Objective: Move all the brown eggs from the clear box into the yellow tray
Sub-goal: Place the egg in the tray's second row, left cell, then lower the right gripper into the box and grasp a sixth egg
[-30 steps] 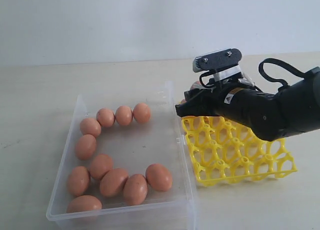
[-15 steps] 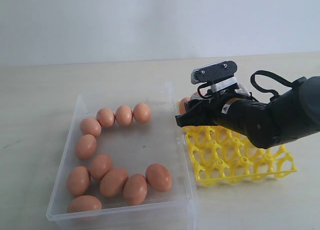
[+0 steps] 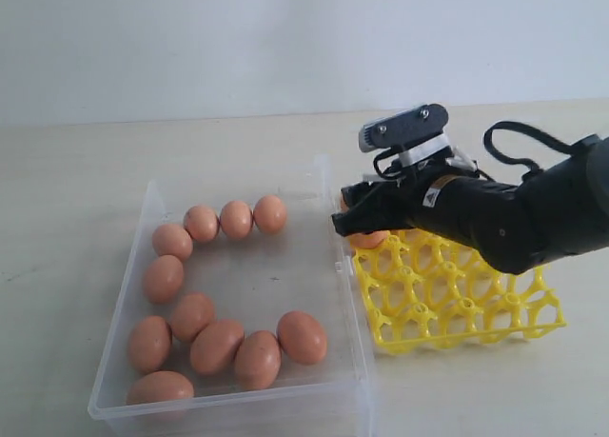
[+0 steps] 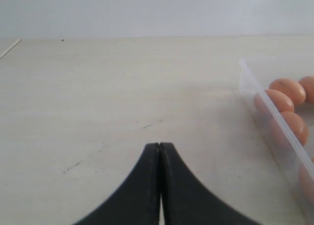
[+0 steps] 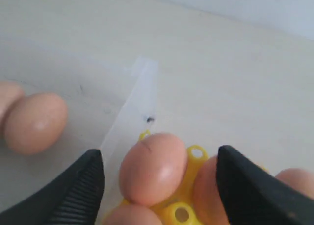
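Observation:
Several brown eggs (image 3: 236, 219) lie in the clear box (image 3: 335, 218) on the left. The yellow tray (image 3: 457, 304) sits just right of it. My right gripper (image 3: 357, 218) hovers over the tray's far left corner, open. In the right wrist view a brown egg (image 5: 153, 168) rests in the corner cell of the tray (image 5: 196, 151), between the spread fingers (image 5: 81, 190) of the right gripper (image 5: 160, 154) with a gap on each side. More eggs (image 5: 206, 186) sit in neighbouring cells. My left gripper (image 4: 159, 145) is shut and empty, over bare table beside the box (image 4: 265, 102).
The box's near wall (image 5: 132, 112) runs close beside the tray's corner, with box eggs (image 5: 34, 122) beyond it. Most tray cells toward the front right (image 3: 495, 313) hold nothing. The right arm (image 3: 514, 218) reaches over the tray's back half.
The right gripper has dipped toward the tray's far left corner and its jaws have spread. The egg it carried now sits in the cell just in front of the corner cell. The left gripper's earlier state is not shown.

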Robot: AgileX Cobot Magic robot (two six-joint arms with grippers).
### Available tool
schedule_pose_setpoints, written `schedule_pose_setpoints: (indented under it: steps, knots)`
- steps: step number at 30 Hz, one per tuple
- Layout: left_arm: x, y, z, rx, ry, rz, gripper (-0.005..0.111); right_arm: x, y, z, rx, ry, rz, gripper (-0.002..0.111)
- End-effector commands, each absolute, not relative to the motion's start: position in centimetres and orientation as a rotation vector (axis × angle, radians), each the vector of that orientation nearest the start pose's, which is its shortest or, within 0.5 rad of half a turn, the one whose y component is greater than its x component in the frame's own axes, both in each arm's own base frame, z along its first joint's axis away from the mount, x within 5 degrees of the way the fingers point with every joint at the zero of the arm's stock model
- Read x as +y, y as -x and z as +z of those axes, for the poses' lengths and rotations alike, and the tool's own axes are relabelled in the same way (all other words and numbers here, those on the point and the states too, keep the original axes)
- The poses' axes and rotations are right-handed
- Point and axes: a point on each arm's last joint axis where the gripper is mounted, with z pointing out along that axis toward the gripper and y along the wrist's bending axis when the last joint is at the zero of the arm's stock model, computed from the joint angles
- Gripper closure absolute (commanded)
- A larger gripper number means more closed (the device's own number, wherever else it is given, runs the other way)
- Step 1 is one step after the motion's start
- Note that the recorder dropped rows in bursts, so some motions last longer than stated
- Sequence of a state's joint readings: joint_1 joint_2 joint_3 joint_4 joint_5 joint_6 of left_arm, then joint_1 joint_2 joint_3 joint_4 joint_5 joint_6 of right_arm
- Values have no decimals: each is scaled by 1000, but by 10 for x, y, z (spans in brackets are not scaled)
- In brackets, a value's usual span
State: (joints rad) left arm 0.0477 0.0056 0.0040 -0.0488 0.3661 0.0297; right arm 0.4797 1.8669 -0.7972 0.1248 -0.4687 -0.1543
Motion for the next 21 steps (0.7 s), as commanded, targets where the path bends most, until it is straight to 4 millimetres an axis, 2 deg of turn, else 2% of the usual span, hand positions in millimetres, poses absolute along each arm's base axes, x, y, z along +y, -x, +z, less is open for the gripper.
schedule_pose_setpoints:
  steps: [1,2,4,7,12,15,17,21]
  knots:
    - [0,-53,181,1836,42,-5,107,160,-316,225,1874,500,236,71]
    - [0,-53,181,1836,42,-5,107,160,-315,247,1877,503,249,84]
    - [0,-53,181,1836,42,-5,107,164,-318,274,1900,524,259,108]
    - [0,-53,181,1836,42,-5,107,186,-316,282,2013,639,284,108]
    - [0,-53,181,1836,42,-5,107,238,-309,261,2193,828,346,108]
    - [0,-53,181,1836,42,-5,107,268,-305,242,2319,903,405,104]
    - [0,-53,181,1836,42,-5,107,285,-301,227,2403,956,435,94]
    - [0,-53,181,1836,42,-5,107,316,-293,203,2563,999,550,64]
